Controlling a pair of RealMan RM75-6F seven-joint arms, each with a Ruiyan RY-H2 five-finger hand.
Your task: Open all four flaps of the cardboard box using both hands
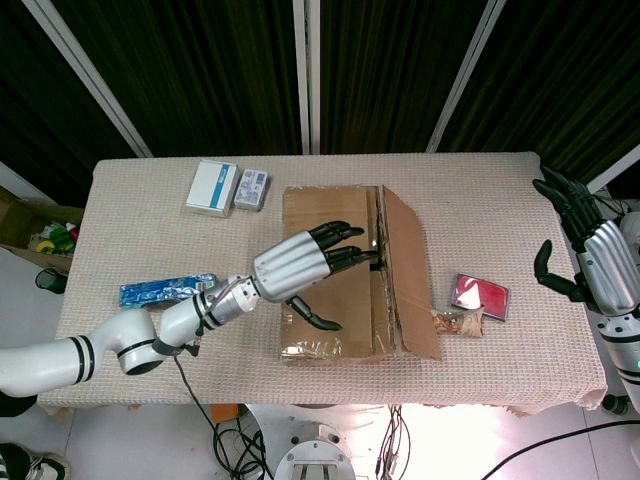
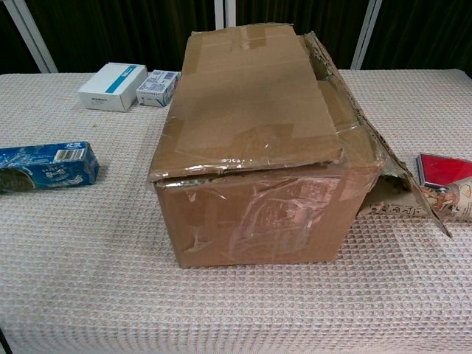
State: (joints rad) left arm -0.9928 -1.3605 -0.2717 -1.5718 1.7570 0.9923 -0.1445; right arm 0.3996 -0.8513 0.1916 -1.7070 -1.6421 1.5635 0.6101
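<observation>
The brown cardboard box stands mid-table, taped and worn. Its left top flap lies flat and closed. The right flap is folded outward and hangs down the box's right side. My left hand hovers over the closed flap with nothing in it, its dark fingertips reaching toward the centre seam and the thumb spread below. My right hand is off the table's right edge, fingers spread, far from the box. The chest view shows the box but neither hand.
A blue packet lies left of the box, under my left forearm. Two small white boxes sit at the back left. Right of the box lie a red packet and a patterned snack packet.
</observation>
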